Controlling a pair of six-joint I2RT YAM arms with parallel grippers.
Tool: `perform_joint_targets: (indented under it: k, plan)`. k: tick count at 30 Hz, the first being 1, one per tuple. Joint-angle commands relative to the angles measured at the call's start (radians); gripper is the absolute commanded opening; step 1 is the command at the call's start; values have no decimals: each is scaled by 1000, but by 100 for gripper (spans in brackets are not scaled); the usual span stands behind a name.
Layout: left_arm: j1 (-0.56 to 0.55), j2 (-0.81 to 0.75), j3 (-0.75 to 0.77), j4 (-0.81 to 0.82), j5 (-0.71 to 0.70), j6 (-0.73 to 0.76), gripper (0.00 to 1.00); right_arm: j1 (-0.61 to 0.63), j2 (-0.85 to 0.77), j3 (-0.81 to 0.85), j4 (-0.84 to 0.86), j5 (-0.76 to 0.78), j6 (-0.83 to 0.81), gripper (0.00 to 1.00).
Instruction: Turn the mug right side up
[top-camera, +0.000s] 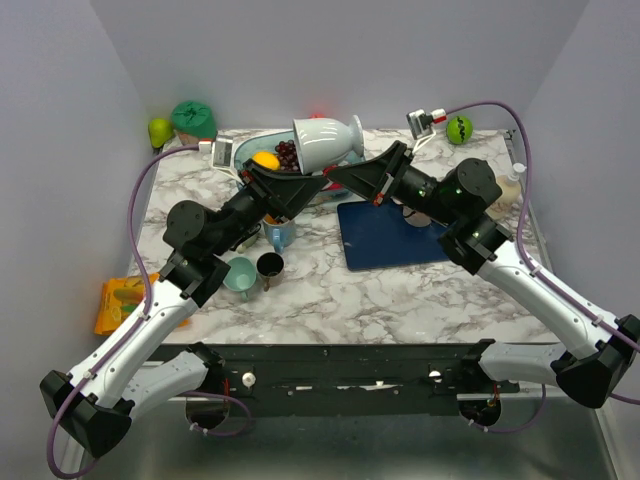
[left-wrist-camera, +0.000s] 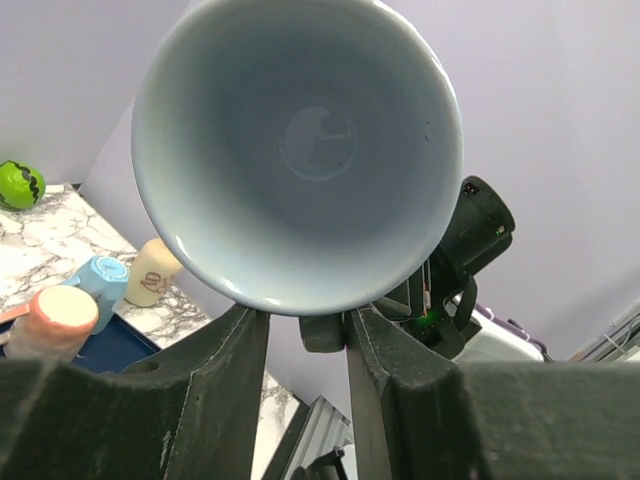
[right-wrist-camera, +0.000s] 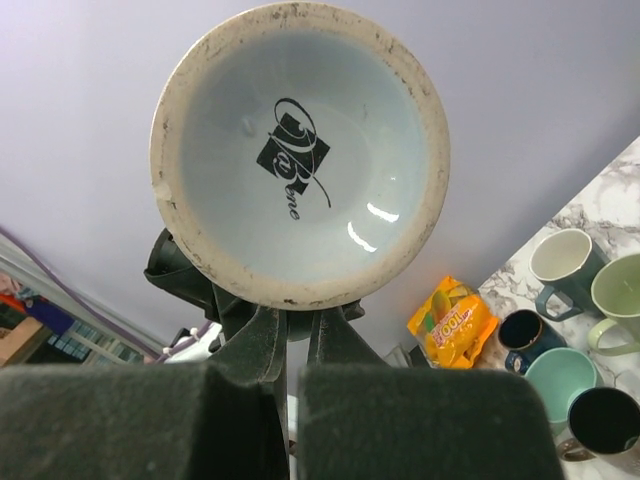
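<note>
While the mug (top-camera: 322, 143) is held in the air on its side above the far part of the counter (top-camera: 400, 290), mouth toward the left arm and foot toward the right arm, the step in hand is judged to be a two-arm regrasp for the flip.

The right tool (right-wrist-camera: 295, 318) is clamped on the handle, which is pinched between nearly touching fingers. The left tool (left-wrist-camera: 303, 318) is set at the handle with its jaws partly apart. A firm bite cannot be confirmed from these views.

To do it well:
- The left grip should be seated on the handle and confirmed before the right clamp is eased.
- Only one grip should be released at a time.
- The rotation should be kept slow, with the foot brought downward.
- The blue mat (top-camera: 385, 235) is suggested for set-down, well apart from the cups (top-camera: 255, 268).
</note>
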Motion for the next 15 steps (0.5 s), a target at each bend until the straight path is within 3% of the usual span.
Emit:
perform_joint_targets:
  k: [1, 4, 7, 8, 13, 15]
  plan:
    - [2, -2, 35, 63, -87, 4, 42, 34, -20, -14, 46, -44, -21, 1]
    - [2, 6, 46, 75, -87, 4, 37, 42, -12, -19, 17, -38, -51, 1]
    - [2, 14, 53, 81, -70, 6, 13, 45, -9, -28, -11, -27, -71, 1]
    - [2, 14, 58, 73, -68, 7, 0, 45, -9, -29, -23, -23, -74, 1]
    - [2, 1, 56, -2, -97, 53, 0, 45, -16, -36, -98, 35, -94, 1]
    - [2, -3, 62, -68, -116, 73, 0, 45, -26, -40, -130, 72, -98, 5]
